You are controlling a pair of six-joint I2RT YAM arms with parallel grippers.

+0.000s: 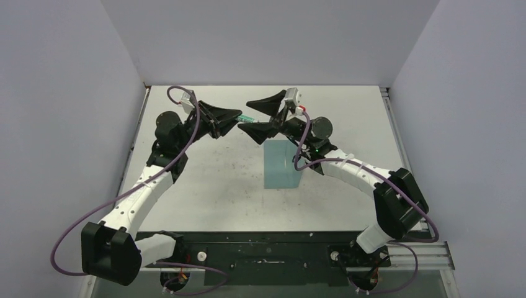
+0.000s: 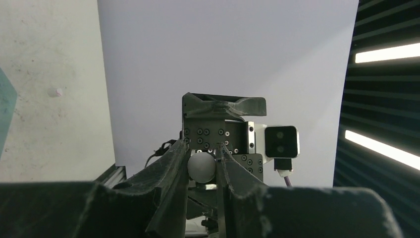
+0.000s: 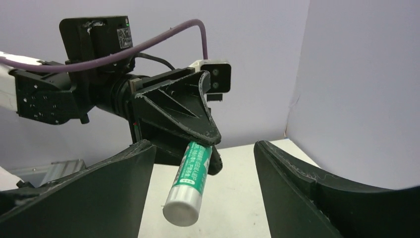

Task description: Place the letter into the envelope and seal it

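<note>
Both arms reach out over the desk (image 1: pixel 217 180) and meet nose to nose above its far half, each forearm angled inward and each wrist turned so that the two hands face one another. The left hand (image 1: pixel 234 120) is closed on a white-and-green glue tube (image 3: pixel 190 183). Its wrist view shows the two fingers pinched against the tube's round white end, and the right wrist view shows the tube jutting out from between them, tilted downward with its silver-white end lowest. The right hand (image 1: pixel 245 115) stands wide open and grips nothing. One finger lies above the tube and the other below it in the top view, and both are clear of it in its own wrist view. The envelope (image 1: pixel 282 164) lies flat on the desk, a teal rectangle with its long sides running toward the arms' bases. It sits under the right forearm, just nearward of the two hands and touching neither.
</note>
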